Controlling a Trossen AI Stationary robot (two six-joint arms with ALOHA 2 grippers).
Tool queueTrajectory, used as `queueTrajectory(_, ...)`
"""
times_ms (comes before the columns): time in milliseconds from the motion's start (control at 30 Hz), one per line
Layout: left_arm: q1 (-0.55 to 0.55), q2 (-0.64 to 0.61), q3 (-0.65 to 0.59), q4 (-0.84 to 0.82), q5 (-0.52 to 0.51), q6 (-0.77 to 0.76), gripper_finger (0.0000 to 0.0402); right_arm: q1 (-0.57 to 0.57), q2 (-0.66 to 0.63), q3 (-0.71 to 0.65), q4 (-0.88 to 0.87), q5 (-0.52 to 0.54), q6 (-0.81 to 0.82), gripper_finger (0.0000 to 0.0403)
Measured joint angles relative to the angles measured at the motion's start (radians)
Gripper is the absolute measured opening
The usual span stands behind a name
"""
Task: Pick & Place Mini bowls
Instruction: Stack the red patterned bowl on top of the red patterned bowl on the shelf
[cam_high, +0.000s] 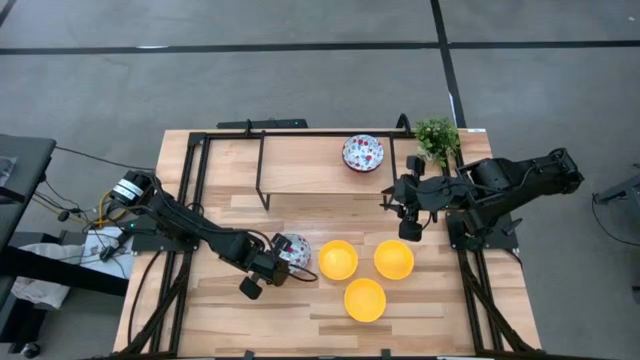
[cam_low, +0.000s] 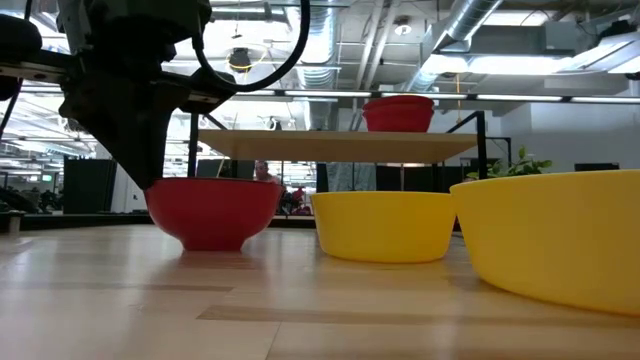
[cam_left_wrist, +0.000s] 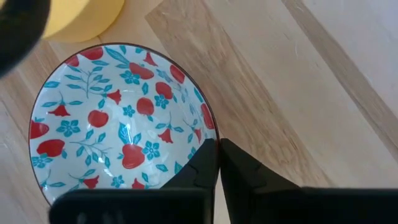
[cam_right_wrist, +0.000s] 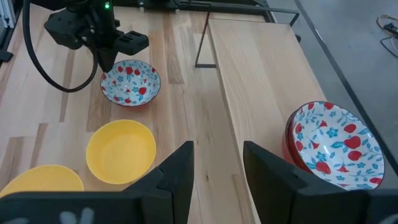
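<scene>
A white mini bowl with a red-and-blue floral pattern (cam_high: 294, 249) (cam_left_wrist: 118, 118), red on the outside (cam_low: 213, 212), stands on its foot on the table. My left gripper (cam_high: 272, 263) (cam_left_wrist: 219, 146) is shut on its rim. To its right stand three yellow mini bowls (cam_high: 338, 260) (cam_high: 394, 259) (cam_high: 365, 300). More floral bowls (cam_high: 362, 153) (cam_right_wrist: 333, 146) sit stacked on the raised shelf. My right gripper (cam_high: 406, 218) (cam_right_wrist: 217, 165) hangs open above the table in front of the shelf, holding nothing. My left gripper pinches the floral bowl's rim (cam_left_wrist: 208, 127) on the side toward the table's left edge. One finger (cam_left_wrist: 202, 171) is inside the bowl and one (cam_left_wrist: 249, 180) is outside. The fingers slant down from above and from the left. The bowl sits upright on the table (cam_low: 213, 245).
A wooden shelf (cam_high: 300, 165) on a black frame spans the table's far half. A small green plant (cam_high: 437, 136) stands at its far right corner. Bare wood lies near the front edge, to the left of the yellow bowls (cam_high: 230, 315).
</scene>
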Motion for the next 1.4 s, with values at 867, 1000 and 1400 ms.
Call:
queueTrajectory(867, -0.008, -0.120, -0.001, -0.017, -0.084, 0.002, 0.0006, 0.000, 0.000, 0.000, 0.000, 0.001, 0.000, 0.0129)
queueTrajectory(1000, -0.008, -0.120, -0.001, -0.019, -0.083, 0.002, 0.0006, 0.000, 0.000, 0.000, 0.000, 0.001, 0.000, 0.0129)
queueTrajectory(1400, -0.010, -0.120, -0.001, -0.018, -0.091, 0.002, 0.0006, 0.000, 0.000, 0.000, 0.000, 0.001, 0.000, 0.0129)
